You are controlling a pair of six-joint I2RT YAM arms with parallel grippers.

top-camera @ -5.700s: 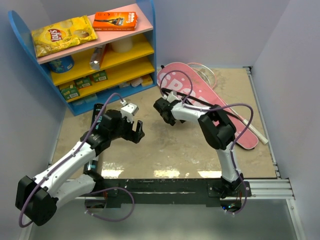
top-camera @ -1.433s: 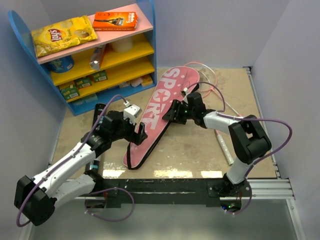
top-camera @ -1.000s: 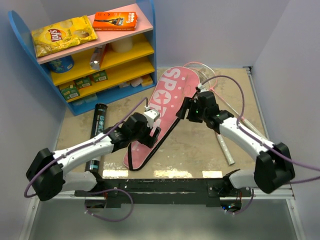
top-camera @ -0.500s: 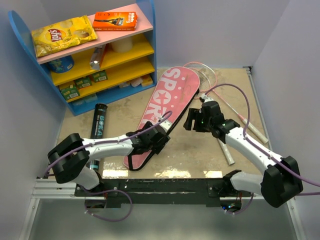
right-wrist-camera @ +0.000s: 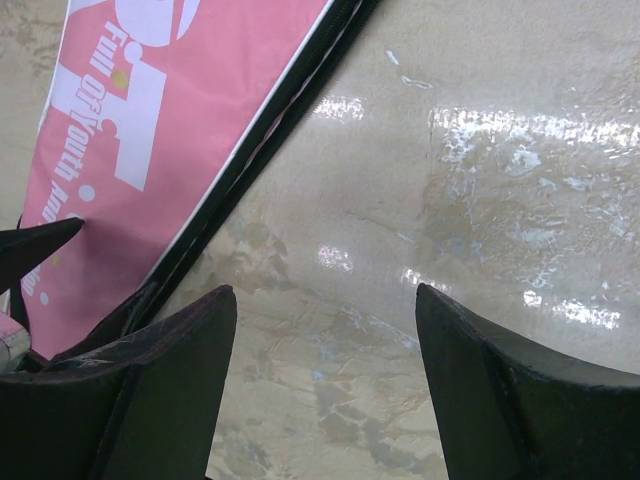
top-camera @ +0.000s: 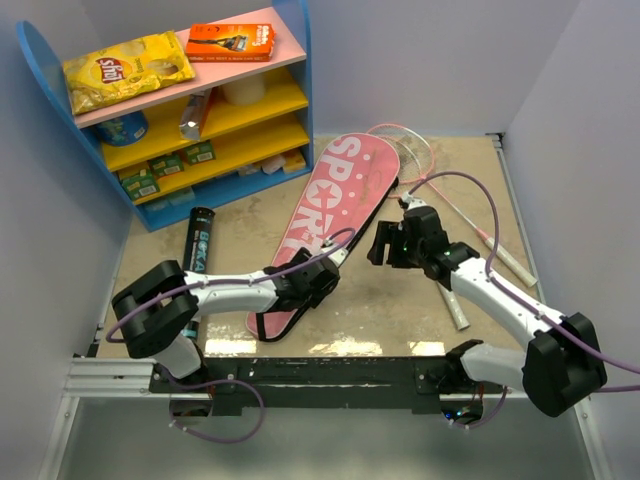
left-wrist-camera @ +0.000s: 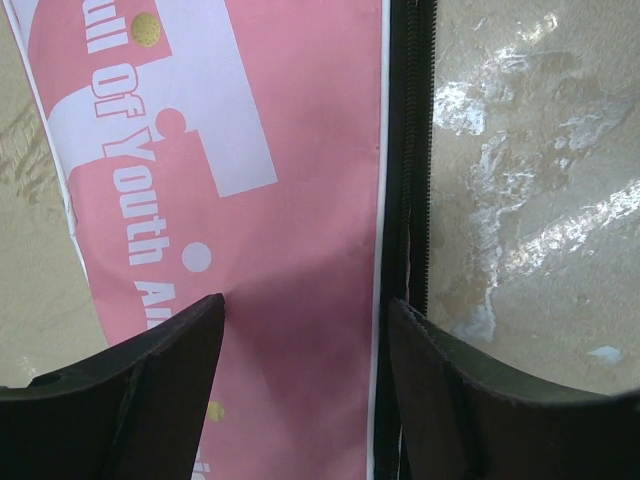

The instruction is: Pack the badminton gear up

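The pink "SPORT" racket cover (top-camera: 330, 205) with black edging lies diagonally on the table. My left gripper (top-camera: 320, 283) hangs open low over its narrow lower part. In the left wrist view (left-wrist-camera: 305, 330) one finger is over the pink face (left-wrist-camera: 280, 180) and the other over the black zipper edge. My right gripper (top-camera: 382, 245) is open and empty over bare table to the right of the cover (right-wrist-camera: 150, 150). The black tube (top-camera: 197, 242) lies at the left. The thin pale-shafted racket (top-camera: 470, 225) lies at the right. I see no shuttlecocks.
A blue shelf unit (top-camera: 310, 90) stands at the back left, with a yellow chip bag (top-camera: 125, 68) and an orange box (top-camera: 230, 42) on top. Walls close in the table on three sides. A metal rail (top-camera: 350, 372) runs along the front edge.
The cover was swung from the right side to the middle. My left arm moved from beside the tube to over the cover's lower part. My right gripper let go and drew back right.
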